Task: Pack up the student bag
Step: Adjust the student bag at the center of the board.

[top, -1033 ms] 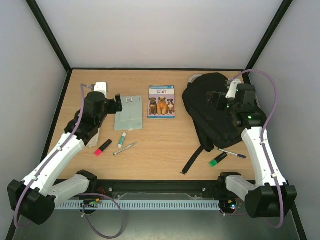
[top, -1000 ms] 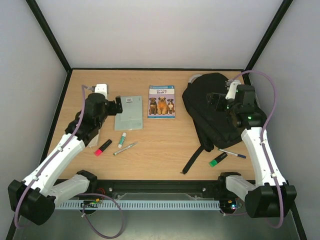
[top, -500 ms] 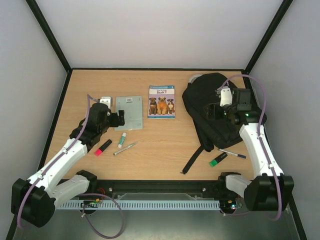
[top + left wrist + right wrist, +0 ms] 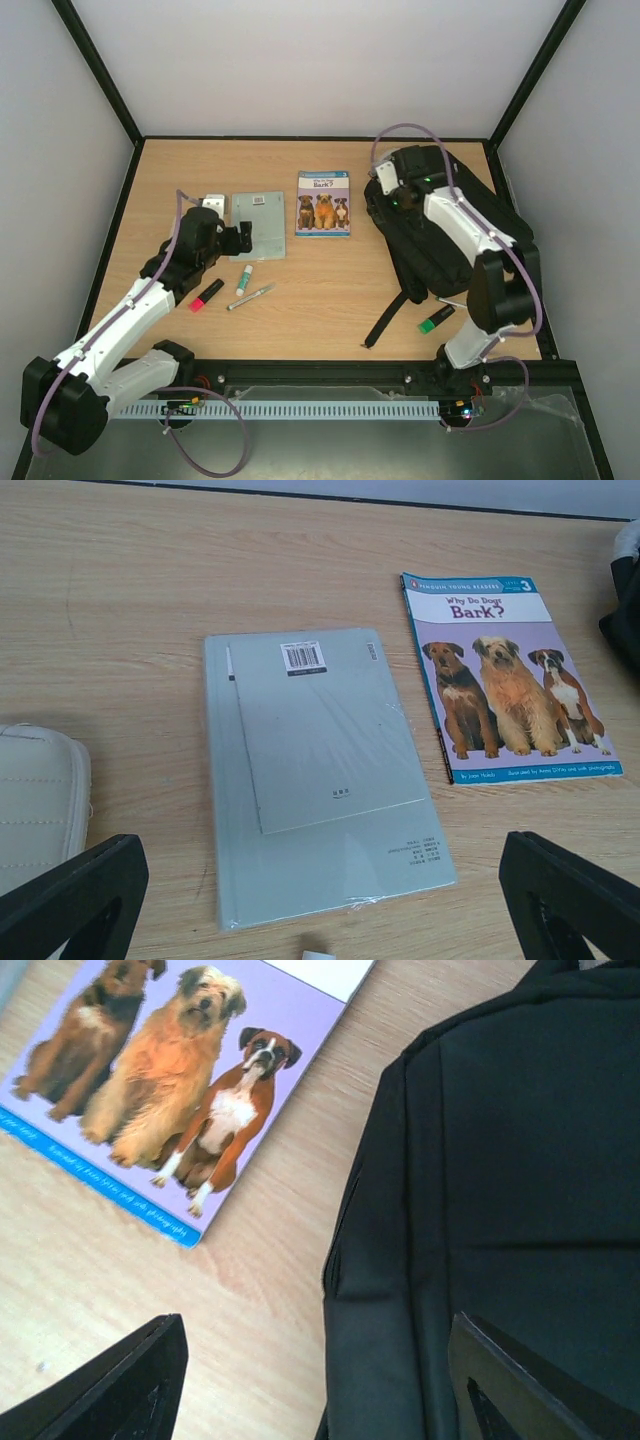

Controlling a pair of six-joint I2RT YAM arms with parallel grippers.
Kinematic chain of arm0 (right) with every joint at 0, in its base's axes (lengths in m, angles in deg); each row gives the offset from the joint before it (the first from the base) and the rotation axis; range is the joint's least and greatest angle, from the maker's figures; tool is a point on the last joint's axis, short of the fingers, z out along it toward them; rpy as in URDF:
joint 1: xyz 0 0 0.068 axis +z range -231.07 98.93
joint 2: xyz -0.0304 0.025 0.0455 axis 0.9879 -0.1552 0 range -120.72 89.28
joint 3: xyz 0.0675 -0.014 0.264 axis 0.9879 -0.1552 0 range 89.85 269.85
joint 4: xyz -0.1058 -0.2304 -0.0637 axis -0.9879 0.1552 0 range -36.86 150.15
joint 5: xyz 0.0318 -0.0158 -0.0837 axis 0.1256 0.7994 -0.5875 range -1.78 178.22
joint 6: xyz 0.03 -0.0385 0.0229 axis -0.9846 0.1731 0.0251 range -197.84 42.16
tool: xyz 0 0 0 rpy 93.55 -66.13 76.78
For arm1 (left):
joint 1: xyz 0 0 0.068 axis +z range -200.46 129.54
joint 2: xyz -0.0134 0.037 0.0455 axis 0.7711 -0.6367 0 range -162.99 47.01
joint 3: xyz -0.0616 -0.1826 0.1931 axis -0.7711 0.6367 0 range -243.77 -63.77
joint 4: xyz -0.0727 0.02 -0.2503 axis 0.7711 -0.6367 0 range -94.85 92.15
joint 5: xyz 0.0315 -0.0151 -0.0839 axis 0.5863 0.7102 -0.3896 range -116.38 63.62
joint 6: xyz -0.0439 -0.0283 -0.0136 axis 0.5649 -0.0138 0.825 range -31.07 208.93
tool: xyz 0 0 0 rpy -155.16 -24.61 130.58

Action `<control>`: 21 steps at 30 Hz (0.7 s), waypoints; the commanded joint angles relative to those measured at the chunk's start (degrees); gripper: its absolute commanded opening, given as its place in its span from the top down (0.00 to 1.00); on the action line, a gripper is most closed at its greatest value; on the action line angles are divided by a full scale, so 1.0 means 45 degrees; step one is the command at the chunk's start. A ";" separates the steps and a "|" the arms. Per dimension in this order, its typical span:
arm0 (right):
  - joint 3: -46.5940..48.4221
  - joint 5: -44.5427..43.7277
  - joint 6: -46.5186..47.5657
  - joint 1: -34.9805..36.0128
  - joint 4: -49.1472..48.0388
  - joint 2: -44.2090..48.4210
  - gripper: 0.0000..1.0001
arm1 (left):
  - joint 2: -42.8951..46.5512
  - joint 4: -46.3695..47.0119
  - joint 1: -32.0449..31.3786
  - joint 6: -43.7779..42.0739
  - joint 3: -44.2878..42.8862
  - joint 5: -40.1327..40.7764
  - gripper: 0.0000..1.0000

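Black fabric takes up the 2 o'clock part of your bench [image 4: 320,335]. The student bag [image 4: 425,255] lies flat there, with one strap [image 4: 385,320] trailing toward 7 o'clock onto the bare wood.

Your right pincer [image 4: 386,186] hangs over the bag's 10 o'clock edge, where fabric meets wood. From the right wrist you can see its fingers spread wide with nothing between them. Beneath them are the bag's seam and a corner of the dog book [image 4: 323,203], titled "Why Do Dogs Bark?".

Your left pincer [image 4: 315,880] is at about 9 o'clock on the bench. It is also spread wide and empty, poised over the near edge of the pale grey book [image 4: 320,770], which carries a barcode label. The dog book lies just beside the grey one at its 3 o'clock, with a narrow strip of wood between them. It sits between the grey book and the bag and touches neither.

Toward 6 o'clock from the grey book you have three items close together:
- a red highlighter [image 4: 206,295]
- a small white-and-green stick [image 4: 243,279]
- a silver pen [image 4: 251,296]

At the bag's 6 o'clock edge lie a green highlighter [image 4: 435,320] and a blue pen [image 4: 465,306], both outside the bag.
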 commanded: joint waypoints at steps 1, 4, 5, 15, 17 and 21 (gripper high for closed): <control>0.1313 -0.2067 0.0041 0.0524 0.0846 -0.1444 0.30 | 0.0202 0.0073 -0.0140 0.0119 0.0154 0.0118 0.01; 0.1815 -0.2865 -0.0112 0.0839 0.0953 -0.2224 0.32 | 0.0200 0.0082 -0.0204 0.0096 0.0145 0.0007 0.01; 0.1916 -0.3068 -0.0183 0.0895 0.0922 -0.2426 0.32 | 0.0223 0.0079 -0.0230 0.0085 0.0150 -0.0008 0.01; 0.3273 -0.4820 -0.0962 0.1003 0.0599 -0.4486 0.37 | 0.0225 0.0066 -0.0380 0.0023 0.0194 0.0087 0.01; 0.3494 -0.4827 -0.1079 0.1015 0.0516 -0.4812 0.37 | 0.0210 0.0066 -0.0418 0.0004 0.0208 0.0106 0.01; 0.4083 -0.5282 -0.1315 0.1003 0.0476 -0.5601 0.36 | 0.0198 0.0047 -0.0469 -0.0008 0.0193 0.0160 0.01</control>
